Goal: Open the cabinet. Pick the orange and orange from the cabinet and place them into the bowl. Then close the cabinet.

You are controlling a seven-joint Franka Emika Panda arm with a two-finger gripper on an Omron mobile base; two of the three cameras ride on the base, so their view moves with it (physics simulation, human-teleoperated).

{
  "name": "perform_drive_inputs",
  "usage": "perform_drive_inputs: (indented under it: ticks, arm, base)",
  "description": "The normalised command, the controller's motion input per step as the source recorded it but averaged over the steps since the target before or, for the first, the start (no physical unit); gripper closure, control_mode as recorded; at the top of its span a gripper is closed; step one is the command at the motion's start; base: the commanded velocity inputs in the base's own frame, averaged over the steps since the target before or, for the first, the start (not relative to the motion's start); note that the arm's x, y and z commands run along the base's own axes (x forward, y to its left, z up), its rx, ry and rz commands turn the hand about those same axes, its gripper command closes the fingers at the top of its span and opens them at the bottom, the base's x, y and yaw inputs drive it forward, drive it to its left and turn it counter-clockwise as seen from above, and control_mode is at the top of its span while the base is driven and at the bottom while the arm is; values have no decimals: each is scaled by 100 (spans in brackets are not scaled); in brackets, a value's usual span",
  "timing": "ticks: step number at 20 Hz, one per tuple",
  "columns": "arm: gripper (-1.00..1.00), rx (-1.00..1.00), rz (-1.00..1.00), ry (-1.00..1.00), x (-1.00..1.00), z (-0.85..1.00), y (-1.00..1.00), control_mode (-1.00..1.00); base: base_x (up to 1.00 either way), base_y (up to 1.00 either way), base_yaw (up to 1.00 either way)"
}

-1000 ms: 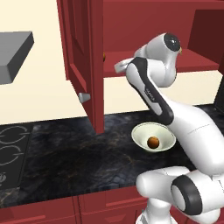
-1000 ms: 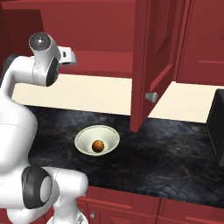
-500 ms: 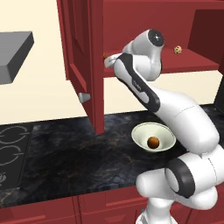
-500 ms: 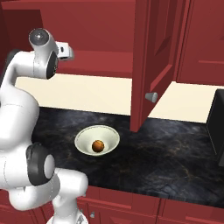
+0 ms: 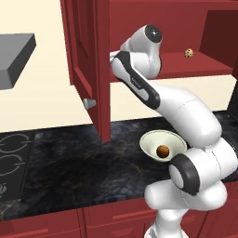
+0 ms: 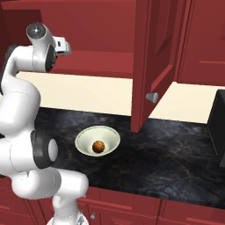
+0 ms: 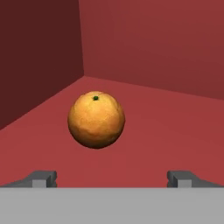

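Change since the last second: the arm has reached a little further into the open cabinet. The hand now points along the shelf at the remaining orange. Judged meaning: one fruit is delivered, and the second pick is about to begin.

Hand: released, fingers spread wide, nothing between them. The two fingertips show low in the hand view, one to each side of the fruit and short of it. No contact yet.

Cabinet: dark red, doors swung open, the left door hanging out over the counter with its grey knob toward the camera. Contents:
- One orange on the shelf near the inner corner, stem dimple up, clear of both walls.
- One small tan speckled ball on the same shelf, well off to the arm's right. Not a task item.

Bowl: pale cream, standing on the dark marbled counter below the cabinet, just in front of the robot's base. Contents:
- One orange, lying at the bottom, near the middle.

Outstanding, as judged: close the fingers on the shelf fruit, carry it down to the bowl, then shut the doors. The fruit sits left of centre between the fingers, so a small sideways correction looks advisable before closing.
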Motion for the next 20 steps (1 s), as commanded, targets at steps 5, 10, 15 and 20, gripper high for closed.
perform_drive_inputs:
  ticks: [5,10,15,20]
  arm:
    - [-100,0,0,0,0,0,21,-100]
    - [-100,0,0,0,2,0,8,-100]
    - [-100,0,0,0,21,-5,0,-100]
    - [-100,0,0,0,26,-13,3,-100]
  base:
    - [0,0,0]
    - [0,0,0]
    - [0,0,0]
    - [0,0,0]
